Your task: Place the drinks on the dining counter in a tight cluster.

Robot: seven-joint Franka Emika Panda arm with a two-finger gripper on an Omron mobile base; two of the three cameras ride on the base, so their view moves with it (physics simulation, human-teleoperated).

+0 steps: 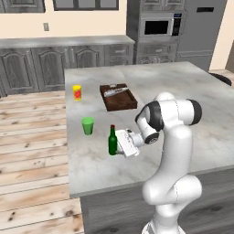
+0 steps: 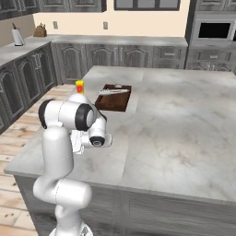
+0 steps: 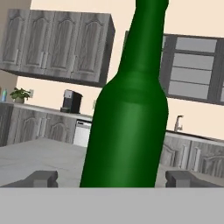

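One of the drinks, a slim dark green bottle [image 1: 112,141] with a red cap, stands upright on the pale marble dining counter [image 1: 183,91] near its front left part. My gripper [image 1: 117,146] reaches in level from the right and is open. In the hand view the green bottle [image 3: 127,113] rises between the two fingertips [image 3: 42,178], with a gap on each side. In the right base view my own arm hides the bottle, and the dining counter [image 2: 184,120] spreads out to the right.
A green cup [image 1: 87,125] stands just left of and behind the bottle. Farther back are a yellow cup [image 1: 77,92] with a red mark and a brown tray [image 1: 118,96]. The counter's left edge runs close to both cups.
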